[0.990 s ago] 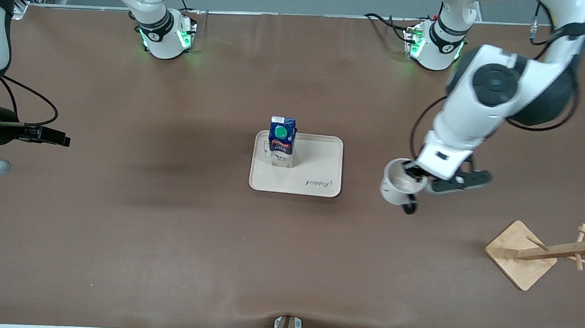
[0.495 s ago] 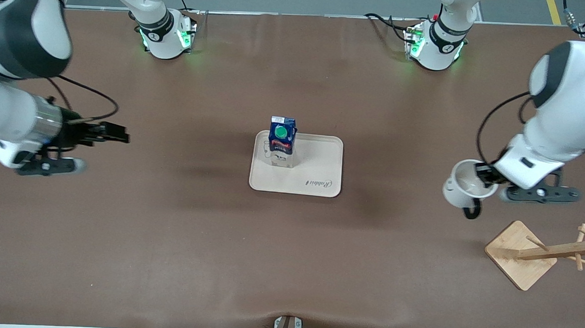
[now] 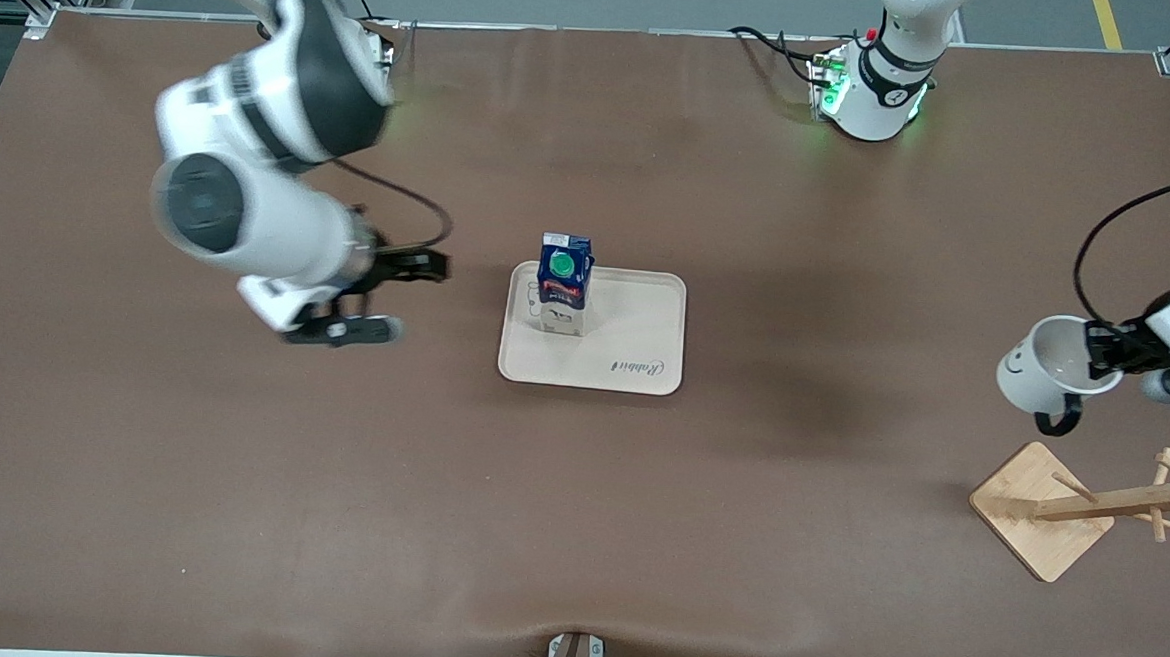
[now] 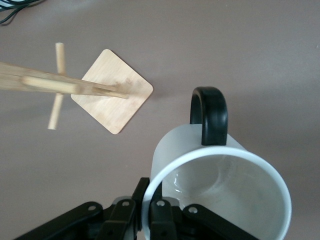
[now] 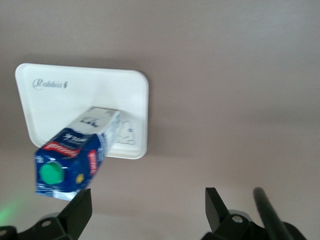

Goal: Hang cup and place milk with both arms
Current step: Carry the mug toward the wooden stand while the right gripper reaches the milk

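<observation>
The white cup with its smiley face and black handle hangs in the air over the table beside the wooden rack, tilted. My left gripper is shut on its rim, one finger inside and one outside. In the left wrist view the cup fills the corner by my left gripper, handle toward the rack. The milk stands upright on the beige tray. My right gripper hangs open over the table beside the tray, toward the right arm's end. The right wrist view shows the milk ahead of the empty right gripper.
A wooden mug rack with a square base and pegs stands near the left arm's end of the table, nearer to the front camera than the cup. It appears in the left wrist view as the rack. Brown tabletop lies between tray and rack.
The left arm has carried the cup away from the tray toward the rack. The right arm has swung in from the table's end toward the tray, its gripper still open.
</observation>
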`<act>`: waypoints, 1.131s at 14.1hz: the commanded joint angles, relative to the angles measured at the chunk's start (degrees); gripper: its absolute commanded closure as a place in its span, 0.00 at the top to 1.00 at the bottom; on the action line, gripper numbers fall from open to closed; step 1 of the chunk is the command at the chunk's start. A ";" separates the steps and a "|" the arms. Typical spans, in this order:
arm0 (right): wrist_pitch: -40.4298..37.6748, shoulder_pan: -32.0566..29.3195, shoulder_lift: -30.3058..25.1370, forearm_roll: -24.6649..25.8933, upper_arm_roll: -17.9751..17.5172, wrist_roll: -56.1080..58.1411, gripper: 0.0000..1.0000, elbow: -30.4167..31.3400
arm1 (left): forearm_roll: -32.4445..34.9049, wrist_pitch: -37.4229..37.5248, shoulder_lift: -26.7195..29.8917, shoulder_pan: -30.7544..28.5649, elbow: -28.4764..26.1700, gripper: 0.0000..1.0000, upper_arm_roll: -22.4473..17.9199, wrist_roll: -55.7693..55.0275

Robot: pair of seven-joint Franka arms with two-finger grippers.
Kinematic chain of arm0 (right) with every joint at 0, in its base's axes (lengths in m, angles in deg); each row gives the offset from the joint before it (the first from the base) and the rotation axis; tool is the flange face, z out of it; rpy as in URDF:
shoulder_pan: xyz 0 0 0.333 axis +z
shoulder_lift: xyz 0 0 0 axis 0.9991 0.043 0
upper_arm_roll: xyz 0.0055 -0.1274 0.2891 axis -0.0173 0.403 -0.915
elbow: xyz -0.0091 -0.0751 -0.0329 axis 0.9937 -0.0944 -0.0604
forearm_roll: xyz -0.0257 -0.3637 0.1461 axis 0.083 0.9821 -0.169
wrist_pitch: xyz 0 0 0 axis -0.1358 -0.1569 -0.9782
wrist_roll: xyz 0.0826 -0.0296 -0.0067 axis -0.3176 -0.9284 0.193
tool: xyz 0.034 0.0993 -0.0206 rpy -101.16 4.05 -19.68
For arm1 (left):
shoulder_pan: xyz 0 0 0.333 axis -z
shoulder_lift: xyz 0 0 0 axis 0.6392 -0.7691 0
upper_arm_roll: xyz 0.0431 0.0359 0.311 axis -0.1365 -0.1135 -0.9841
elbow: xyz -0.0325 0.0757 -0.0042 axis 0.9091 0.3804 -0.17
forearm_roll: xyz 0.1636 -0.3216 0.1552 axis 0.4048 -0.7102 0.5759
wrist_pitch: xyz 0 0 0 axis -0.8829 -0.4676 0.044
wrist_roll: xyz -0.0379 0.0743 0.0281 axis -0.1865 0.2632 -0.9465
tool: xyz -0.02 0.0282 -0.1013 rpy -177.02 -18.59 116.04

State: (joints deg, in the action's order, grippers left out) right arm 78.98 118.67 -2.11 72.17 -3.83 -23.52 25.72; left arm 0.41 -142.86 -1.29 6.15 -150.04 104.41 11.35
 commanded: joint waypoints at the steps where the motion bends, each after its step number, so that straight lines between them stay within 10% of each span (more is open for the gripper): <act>1: 2.66 5.15 1.60 -0.96 0.84 -7.71 1.00 -0.15 | -1.24 -0.68 -3.33 -2.97 3.18 0.00 0.55 6.04; 16: 22.16 17.38 7.32 -0.78 0.84 -20.49 1.00 8.45 | -5.46 -4.91 -8.52 -6.23 7.13 0.00 0.46 14.05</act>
State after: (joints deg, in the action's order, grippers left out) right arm 98.04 134.87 5.40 72.12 -3.77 -43.12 32.20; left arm -4.00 -148.08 -9.49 0.51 -144.12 104.38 23.99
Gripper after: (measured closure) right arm 0.000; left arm 0.938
